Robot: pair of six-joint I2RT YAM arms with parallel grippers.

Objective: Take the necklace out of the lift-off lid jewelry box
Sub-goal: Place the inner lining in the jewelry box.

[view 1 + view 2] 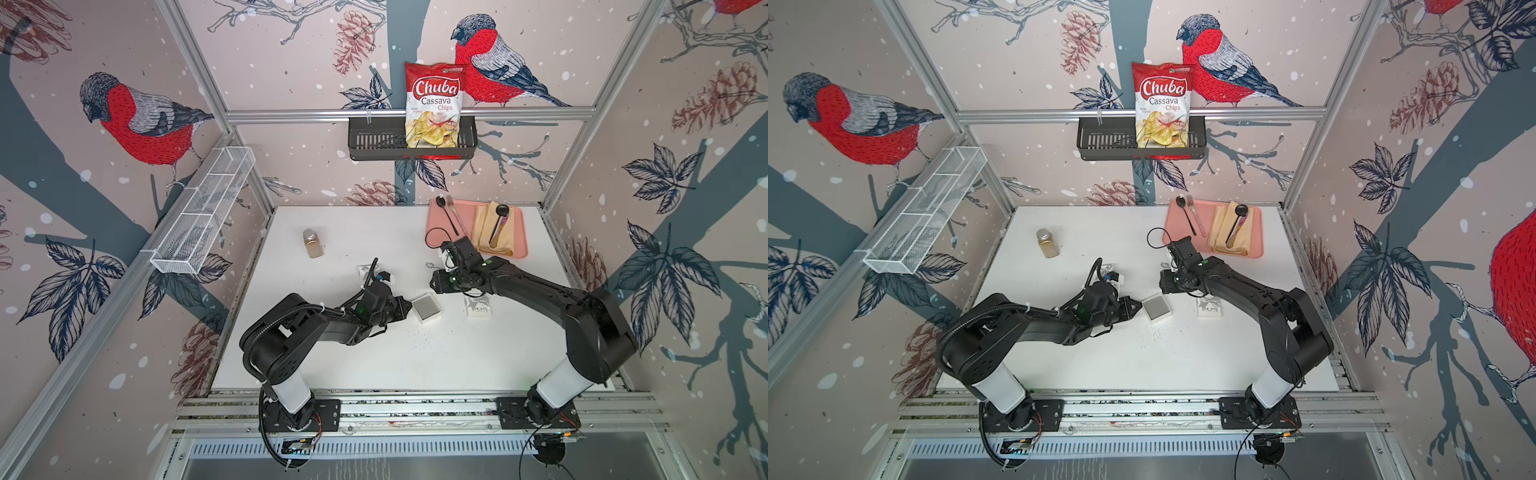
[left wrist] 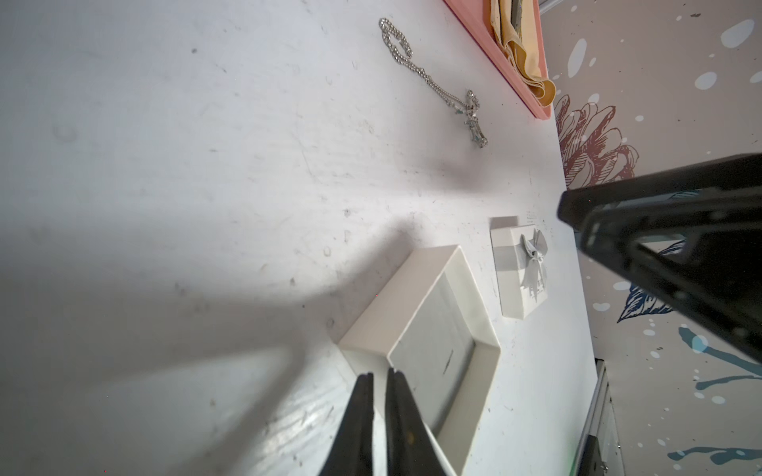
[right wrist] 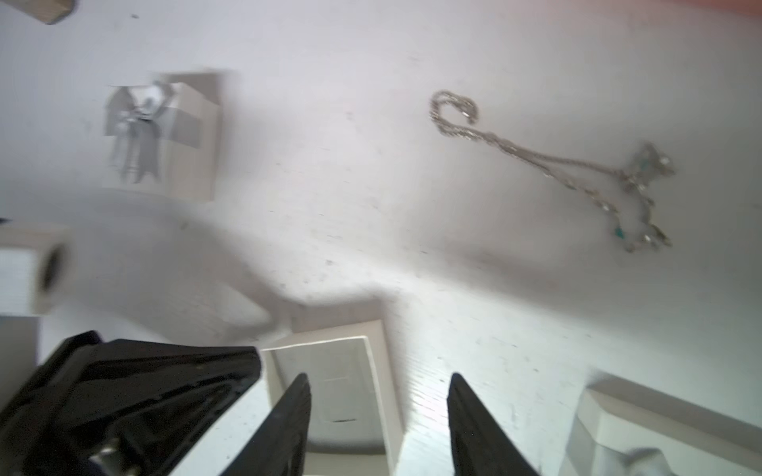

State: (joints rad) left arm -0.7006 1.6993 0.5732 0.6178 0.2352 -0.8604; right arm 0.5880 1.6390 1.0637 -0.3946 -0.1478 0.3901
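Note:
The open white jewelry box (image 1: 427,308) (image 2: 437,329) sits mid-table, showing only its grey pad. Its lid (image 1: 478,308) (image 2: 521,272), with a silver bow, lies just to its right. The silver necklace (image 2: 433,82) (image 3: 556,165) lies stretched on the bare table, between the box and the pink tray. My left gripper (image 2: 379,377) (image 1: 408,309) is shut on the box's near wall, one finger inside and one outside. My right gripper (image 3: 377,383) (image 1: 433,286) hovers open above the box's far side. Nothing is between its fingers.
The pink tray (image 1: 519,249) at the back right holds cutlery and a yellow napkin. A spice jar (image 1: 313,243) stands back left. A second white box with a bow (image 1: 368,271) sits behind my left arm. A chips bag (image 1: 433,106) rests in the wall basket.

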